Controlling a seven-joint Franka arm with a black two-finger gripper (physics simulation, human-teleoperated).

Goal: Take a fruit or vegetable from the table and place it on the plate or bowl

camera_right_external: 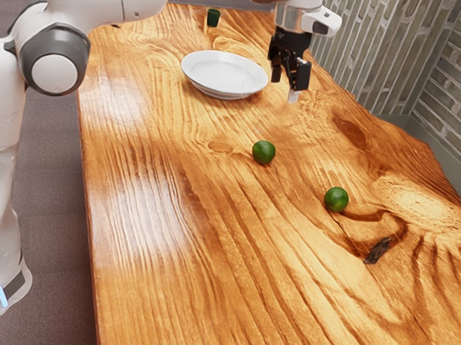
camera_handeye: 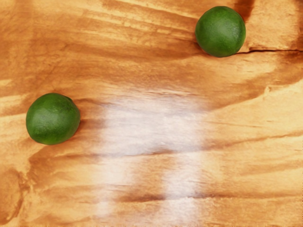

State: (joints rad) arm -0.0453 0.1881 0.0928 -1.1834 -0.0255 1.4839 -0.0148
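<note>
- Worktop [camera_right_external: 180, 242]: big slab of glossy orange wood w/ strong grain.
- Arm [camera_right_external: 52, 57]: white, comes in from ext. view's left and reaches over the far end.
- Plate [camera_right_external: 224, 73]: white, shallow, nothing on it, near the far end.
- Hand [camera_right_external: 288, 81]: black, hangs above the worktop just beside the plate, on ext. view's right of it. Fingers apart, nothing btwn them.
- First lime [camera_right_external: 264, 151]: round, green, lies on the worktop, apart from the plate.
- Second lime [camera_right_external: 337, 199]: same look, further to ext. view's right, well apart from the hand.
- Handling, my guess: light, firm, smooth rind, prob. rolls if nudged. Best gripped from above, across the widest middle.
- Small dark-green object [camera_right_external: 214, 18] at the far edge; can't tell what it is.
</note>
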